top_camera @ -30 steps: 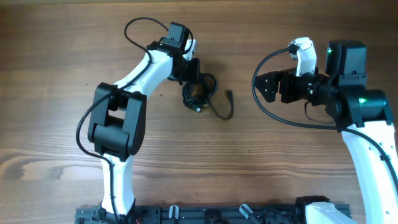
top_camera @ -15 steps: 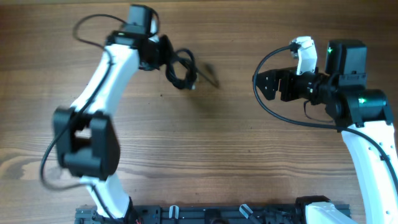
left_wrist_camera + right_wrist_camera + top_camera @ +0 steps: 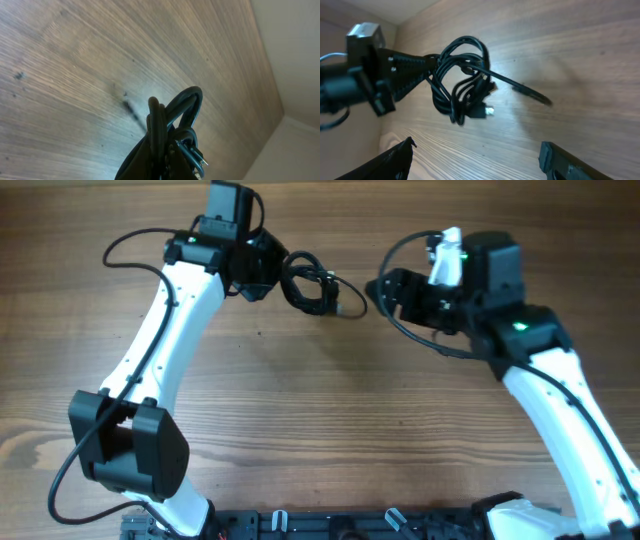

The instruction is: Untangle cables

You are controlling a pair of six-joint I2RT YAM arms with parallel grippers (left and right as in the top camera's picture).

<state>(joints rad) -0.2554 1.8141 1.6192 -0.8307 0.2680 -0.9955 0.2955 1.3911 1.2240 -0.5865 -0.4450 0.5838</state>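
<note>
The cables form a small knotted black bundle, held up off the wooden table by my left gripper, which is shut on the bundle's left side. In the left wrist view the loops stick out past the dark fingers, with a small plug end showing. My right gripper is open just right of the bundle and touches nothing. The right wrist view shows the bundle ahead, one loose strand trailing right, and my open fingers at the bottom corners.
The wooden table spreads under both arms. A thick black arm wire loops out at the back left, another curves under the right wrist. A dark rail runs along the front edge.
My left gripper has closed on the bundle and carried it up off the table toward the back. The right arm has swung left, close to the bundle, with its jaws narrowing a little.
</note>
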